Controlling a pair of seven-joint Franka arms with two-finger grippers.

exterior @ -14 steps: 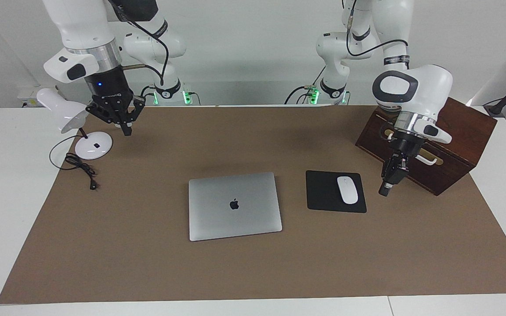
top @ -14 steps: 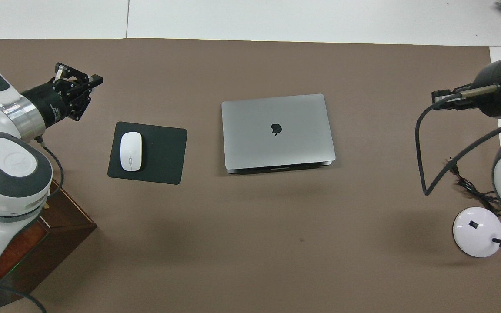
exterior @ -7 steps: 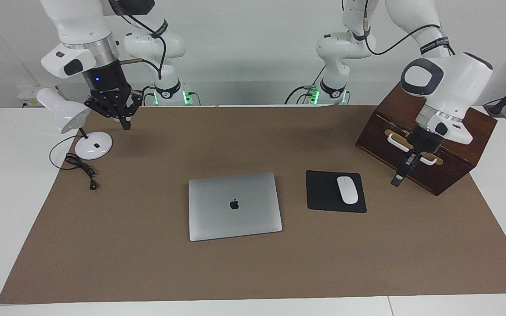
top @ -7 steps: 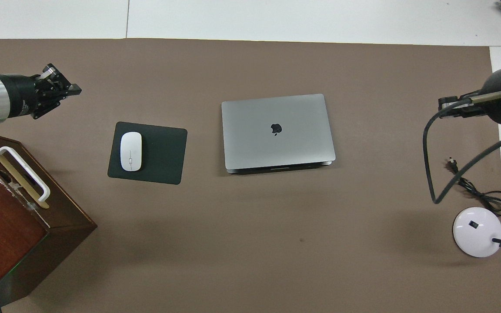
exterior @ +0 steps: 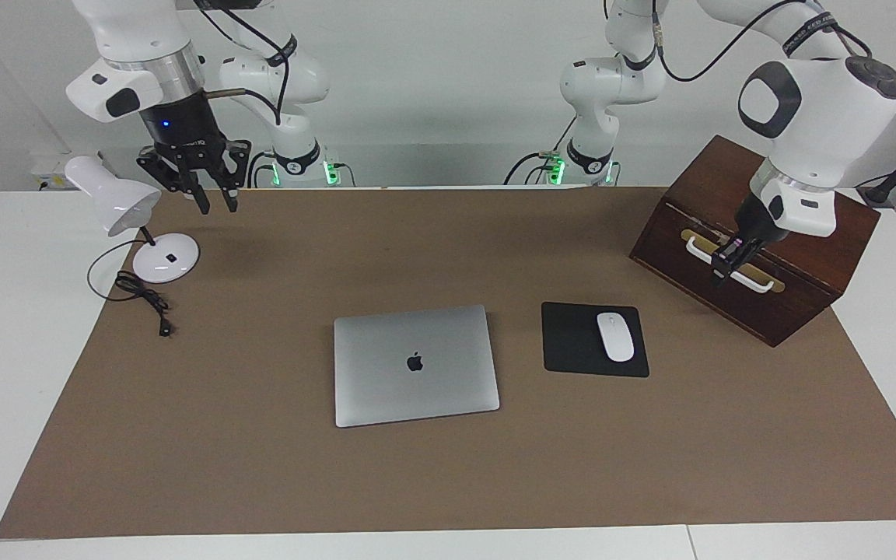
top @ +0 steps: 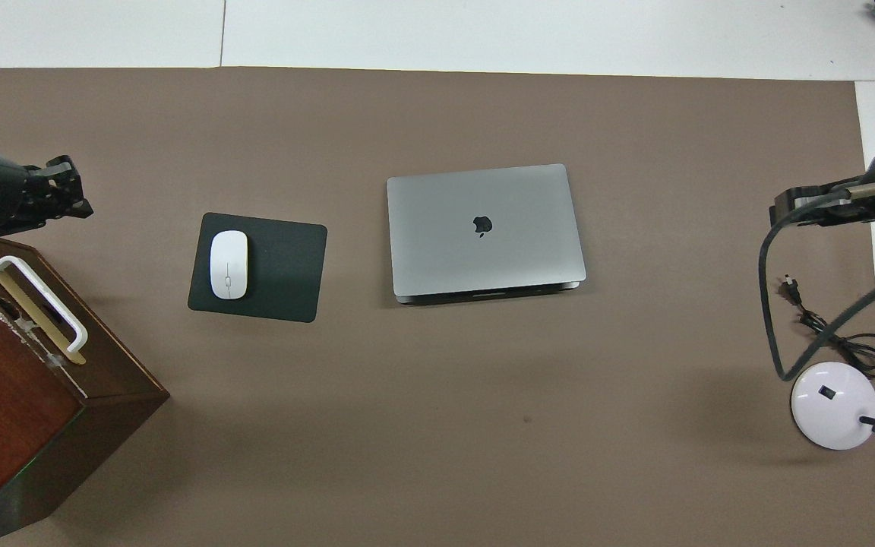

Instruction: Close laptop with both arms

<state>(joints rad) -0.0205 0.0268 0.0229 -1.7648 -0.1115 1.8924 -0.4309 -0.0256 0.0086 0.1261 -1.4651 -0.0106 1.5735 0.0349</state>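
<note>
Both end effectors rose and drew back, left end effector (exterior: 720, 268) to the box (exterior: 806, 225), right end effector (exterior: 215, 201) opened.

Silver laptop (exterior: 415, 365) with dark logo; black mouse pad (exterior: 572, 340); white mouse (exterior: 615, 337).

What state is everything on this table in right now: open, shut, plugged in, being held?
laptop: lid shut flat, untouched.
wooden box: closed.
desk lamp: unplugged, its plug lying loose on the mat.
mouse: resting on the mouse pad.
right hand: open, empty, raised beside the lamp.
left hand: shut, empty, over the box's front.
</note>
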